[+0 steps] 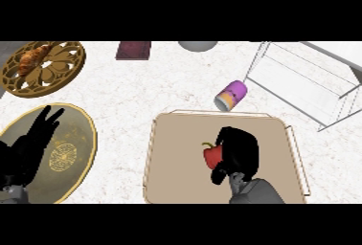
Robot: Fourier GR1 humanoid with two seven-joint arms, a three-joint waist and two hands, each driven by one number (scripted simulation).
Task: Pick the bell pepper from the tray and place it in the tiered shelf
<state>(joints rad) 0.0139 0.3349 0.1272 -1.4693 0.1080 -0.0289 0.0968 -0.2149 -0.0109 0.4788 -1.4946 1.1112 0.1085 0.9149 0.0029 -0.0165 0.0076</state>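
Right hand curls around the bell pepper on the tray; a purple can lies before the tiered shelf.

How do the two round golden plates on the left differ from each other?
The upper plate has a cut-out, petal-like pattern and carries a croissant; the lower plate is solid, with only a small gold medallion at its middle, and no food shows on it. The upper plate lies uncovered, while the left hand rests open over the lower one. Both are round, gold-rimmed, and lie flat on the counter.
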